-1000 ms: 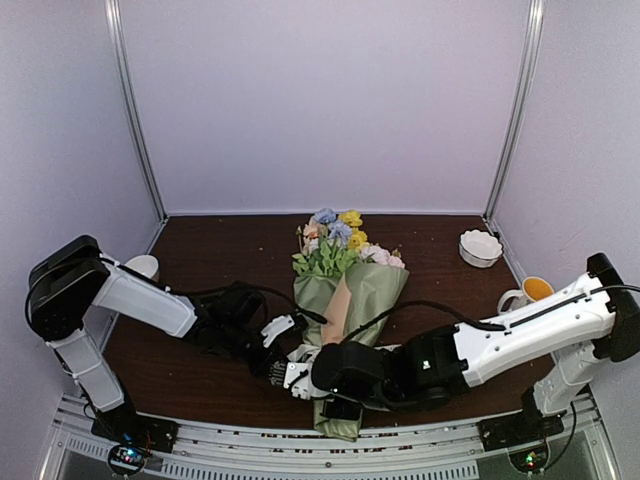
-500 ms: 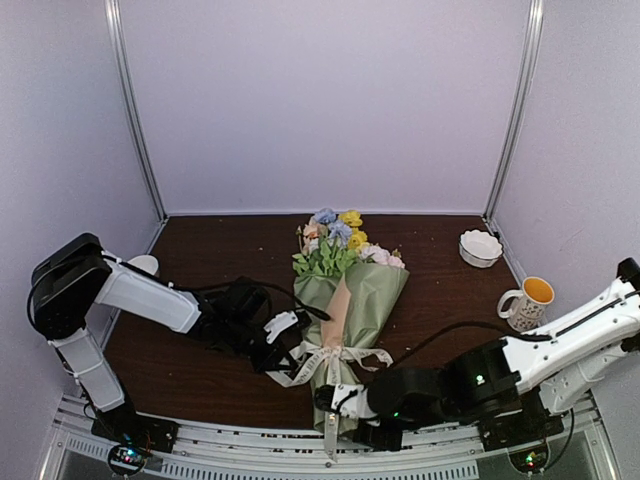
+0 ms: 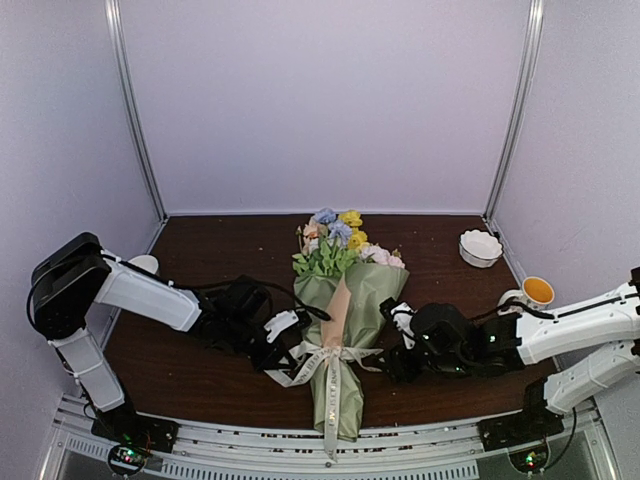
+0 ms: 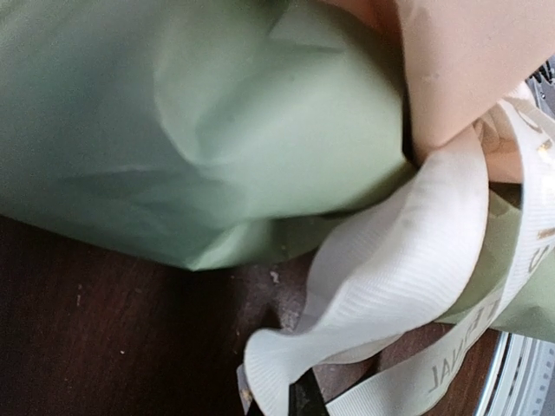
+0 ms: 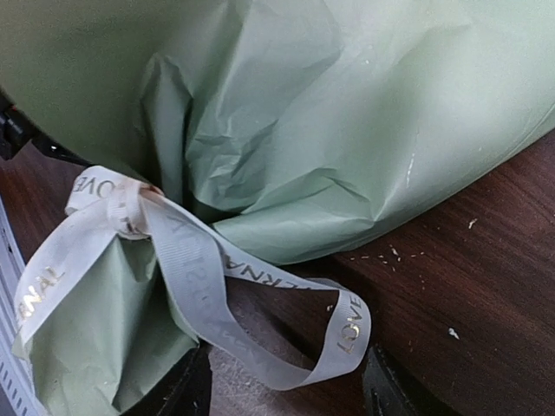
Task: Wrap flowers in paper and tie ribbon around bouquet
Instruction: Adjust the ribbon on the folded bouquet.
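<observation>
We record, centre frame: bouquet [image 3: 352, 298] lying flat, blooms toward the top, with ribbon [image 3: 328, 358] tied around its narrow part. Left gripper [image 3: 281, 338] at the ribbon's left loop. Right gripper [image 3: 393, 336] beside the wrap. Right side: bowl [image 3: 480, 247], mug [image 3: 528, 293].

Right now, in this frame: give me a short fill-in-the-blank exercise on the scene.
The ribbon is tied around the ___. The right gripper is ___. The left gripper is shut on the ___. On the table, the white bowl sits at the far ___ corner.
Missing: bouquet; open; ribbon; right.
</observation>
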{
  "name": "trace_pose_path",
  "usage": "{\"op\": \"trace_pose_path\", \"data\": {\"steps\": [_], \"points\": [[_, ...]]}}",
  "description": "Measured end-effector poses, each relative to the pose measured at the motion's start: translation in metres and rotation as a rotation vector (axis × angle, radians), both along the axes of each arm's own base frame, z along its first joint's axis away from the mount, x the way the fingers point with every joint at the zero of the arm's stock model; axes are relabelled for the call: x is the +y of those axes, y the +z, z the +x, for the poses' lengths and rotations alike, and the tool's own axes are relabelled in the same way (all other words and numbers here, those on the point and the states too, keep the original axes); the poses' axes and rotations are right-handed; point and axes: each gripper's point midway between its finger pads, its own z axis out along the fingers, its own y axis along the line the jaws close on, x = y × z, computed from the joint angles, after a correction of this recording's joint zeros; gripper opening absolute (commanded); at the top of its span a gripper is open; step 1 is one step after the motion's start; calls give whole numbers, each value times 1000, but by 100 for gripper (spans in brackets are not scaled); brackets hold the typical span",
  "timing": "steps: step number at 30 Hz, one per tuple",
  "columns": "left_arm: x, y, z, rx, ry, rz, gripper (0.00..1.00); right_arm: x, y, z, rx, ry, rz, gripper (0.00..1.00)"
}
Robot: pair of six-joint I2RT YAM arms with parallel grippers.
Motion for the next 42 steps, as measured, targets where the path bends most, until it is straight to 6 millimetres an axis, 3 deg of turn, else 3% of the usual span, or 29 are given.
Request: {"op": "trace_pose_path", "data": {"steps": [6, 11, 13, 16, 18, 22, 27, 31, 37, 42], "points": [[0, 0, 0, 0, 1, 2, 0, -10, -37, 16, 133, -86, -28, 62], [0, 0, 0, -1, 3, 2, 0, -17, -62, 18, 227, -173, -34, 58], [0, 0, 0, -1, 3, 2, 0, -9, -63, 21, 232, -176, -7, 47], [1, 2, 2, -10, 7, 2, 0, 6, -63, 25, 250, -177, 58, 13], [1, 6, 4, -25, 13, -2, 0, 9, -65, 24, 266, -176, 72, 1], [1, 19, 11, -62, 32, -21, 0, 4, -69, 17, 296, -191, 98, 0], [2, 30, 33, -80, 80, -29, 0, 1, -69, -1, 325, -164, 118, 0], [-6, 38, 61, -101, 120, -41, 0, 12, -69, -31, 361, -93, 103, 0], [3, 16, 94, -55, 199, 5, 0, 21, -70, -78, 426, -24, 99, 0], [6, 4, 103, -23, 224, 21, 0, 29, -73, -105, 470, 8, 108, 0]]}}
